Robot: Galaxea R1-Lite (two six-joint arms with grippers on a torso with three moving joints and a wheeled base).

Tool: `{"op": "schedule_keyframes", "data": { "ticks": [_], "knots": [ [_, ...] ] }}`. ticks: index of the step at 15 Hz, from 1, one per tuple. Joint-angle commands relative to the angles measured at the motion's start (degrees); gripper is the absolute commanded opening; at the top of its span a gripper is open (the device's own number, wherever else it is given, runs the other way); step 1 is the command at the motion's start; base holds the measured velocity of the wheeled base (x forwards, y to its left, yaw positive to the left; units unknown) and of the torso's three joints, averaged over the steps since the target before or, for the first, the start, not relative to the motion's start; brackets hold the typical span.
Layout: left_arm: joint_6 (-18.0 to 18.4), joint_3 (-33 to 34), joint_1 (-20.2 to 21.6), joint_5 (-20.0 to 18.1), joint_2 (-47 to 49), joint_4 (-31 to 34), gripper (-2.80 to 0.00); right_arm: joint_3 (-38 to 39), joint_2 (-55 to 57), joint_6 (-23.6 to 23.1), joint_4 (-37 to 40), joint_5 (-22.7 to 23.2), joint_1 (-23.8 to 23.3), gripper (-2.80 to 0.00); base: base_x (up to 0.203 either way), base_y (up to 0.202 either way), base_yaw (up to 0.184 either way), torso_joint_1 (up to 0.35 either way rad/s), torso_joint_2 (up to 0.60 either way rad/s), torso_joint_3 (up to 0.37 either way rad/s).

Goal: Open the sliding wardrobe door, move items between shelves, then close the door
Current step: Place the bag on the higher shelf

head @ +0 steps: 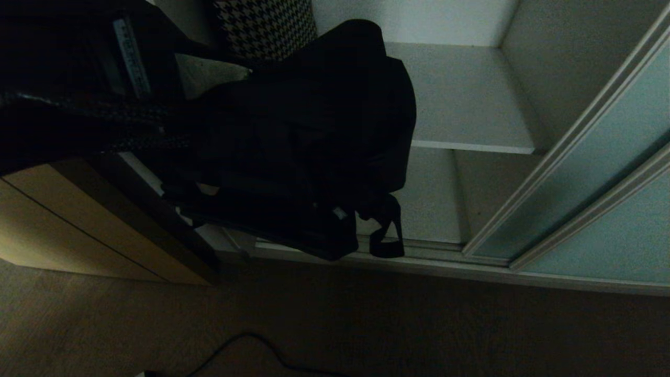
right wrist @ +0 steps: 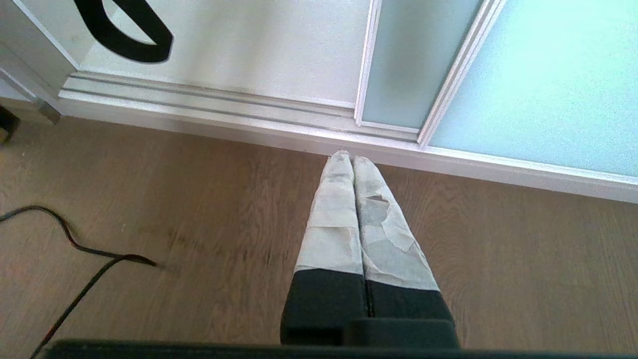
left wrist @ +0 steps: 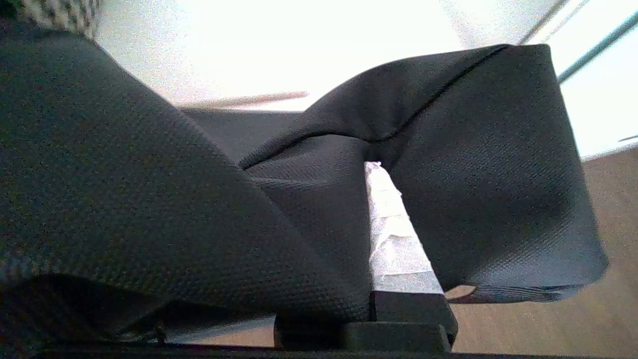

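A floppy black bag [head: 314, 141] hangs in the air in front of the open wardrobe, one strap loop [head: 386, 230] dangling over the bottom track. My left gripper [left wrist: 371, 167] is shut on a fold of the bag's fabric [left wrist: 149, 199], which drapes over it and hides one finger. The other, taped finger [left wrist: 394, 239] shows. My left arm [head: 78, 115] comes in dark from the left. Behind the bag a white-grey shelf [head: 466, 99] is bare. The frosted blue-green sliding door [head: 617, 157] stands pushed to the right. My right gripper [right wrist: 351, 158] is shut and empty, high over the floor.
A houndstooth-patterned item [head: 264, 26] sits at the back, above the bag. A beige wooden cabinet [head: 78, 230] stands left of the wardrobe. A black cable [head: 251, 345] lies on the wood floor. The wardrobe's bottom track [right wrist: 224, 104] runs along the floor.
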Motion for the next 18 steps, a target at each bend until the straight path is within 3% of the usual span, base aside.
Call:
{"op": "schedule_keyframes", "data": {
  "ticks": [1, 9, 13, 18],
  "knots": [
    [0.4, -1.7, 0.0, 0.1, 1.1, -0.1, -2.8, 0.0, 0.0, 0.0, 0.0, 0.0, 0.0, -2.8, 0.0, 0.0, 0.0, 0.0, 0.0, 0.0],
    [1.7, -12.0, 0.0, -0.2, 4.8, -0.7, -2.8, 0.0, -0.1, 0.0, 0.0, 0.0, 0.0, -2.8, 0.0, 0.0, 0.0, 0.002, 0.0, 0.03],
    [4.7, -16.5, -0.2, -0.7, 10.1, -7.3, -2.8, 0.0, 0.0, 0.0, 0.0, 0.1, 0.0, -2.8, 0.0, 0.0, 0.0, 0.0, 0.0, 0.0],
    [4.4, -30.3, -0.2, -0.1, 18.6, -7.1, -2.8, 0.0, 0.0, 0.0, 0.0, 0.0, 0.0, -2.8, 0.0, 0.0, 0.0, 0.0, 0.0, 0.0]
  ]
}}
